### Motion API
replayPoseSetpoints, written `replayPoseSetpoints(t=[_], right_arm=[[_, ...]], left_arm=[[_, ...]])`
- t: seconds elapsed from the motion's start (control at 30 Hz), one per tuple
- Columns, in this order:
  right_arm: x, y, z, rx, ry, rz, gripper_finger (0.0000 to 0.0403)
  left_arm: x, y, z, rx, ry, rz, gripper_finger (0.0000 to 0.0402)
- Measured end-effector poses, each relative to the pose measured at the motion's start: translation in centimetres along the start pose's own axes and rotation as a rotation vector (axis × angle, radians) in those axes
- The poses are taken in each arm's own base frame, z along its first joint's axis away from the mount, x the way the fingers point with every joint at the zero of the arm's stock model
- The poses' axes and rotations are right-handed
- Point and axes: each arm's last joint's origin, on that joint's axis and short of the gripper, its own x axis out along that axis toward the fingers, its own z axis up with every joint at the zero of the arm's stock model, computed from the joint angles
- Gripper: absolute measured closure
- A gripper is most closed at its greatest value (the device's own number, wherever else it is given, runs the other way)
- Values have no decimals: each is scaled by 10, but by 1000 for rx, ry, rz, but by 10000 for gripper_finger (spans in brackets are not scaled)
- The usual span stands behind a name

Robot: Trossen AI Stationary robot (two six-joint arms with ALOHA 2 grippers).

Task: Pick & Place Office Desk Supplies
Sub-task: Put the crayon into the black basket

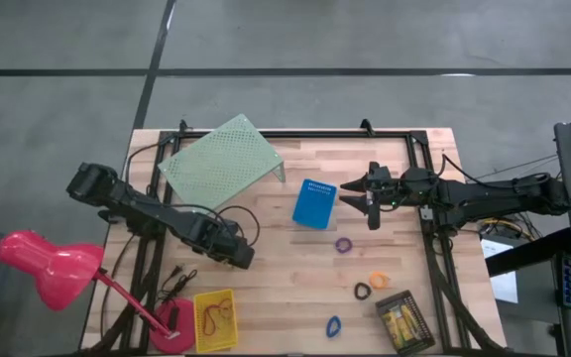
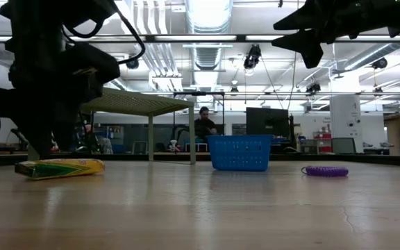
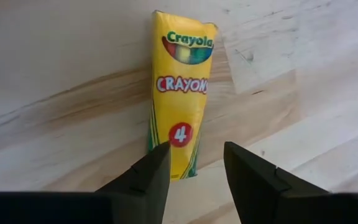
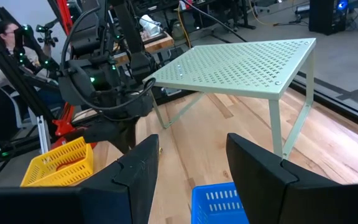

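A yellow Crayola crayon box lies flat on the wooden table; it also shows in the low view. My left gripper is open just over the box's near end, with its fingers spread above it; it hides the box in the high view. My right gripper is open and empty, raised high over the blue bin. Purple, orange, black and blue rings lie on the table. Red rubber bands lie in the yellow bin. Yellow-gold pieces lie in the black bin.
A pale green perforated riser stands at the far left. A pink desk lamp stands at the near left corner. Black frame rails run along the table's sides. A person sits in the room beyond the table.
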Motion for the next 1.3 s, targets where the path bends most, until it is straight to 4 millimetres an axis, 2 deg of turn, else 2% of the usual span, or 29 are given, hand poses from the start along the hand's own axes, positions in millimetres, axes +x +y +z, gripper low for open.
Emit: replayPoseSetpoints(t=[0.5, 0.93, 1.3], right_arm=[[0, 0, 0, 0, 0, 0, 220], [0, 0, 0, 0, 0, 0, 220], [0, 0, 0, 0, 0, 0, 220]], left_arm=[[25, -3, -1, 27, 57, 54, 248], [5, 0, -2, 77, 73, 1, 248], [13, 3, -2, 75, 68, 49, 248]])
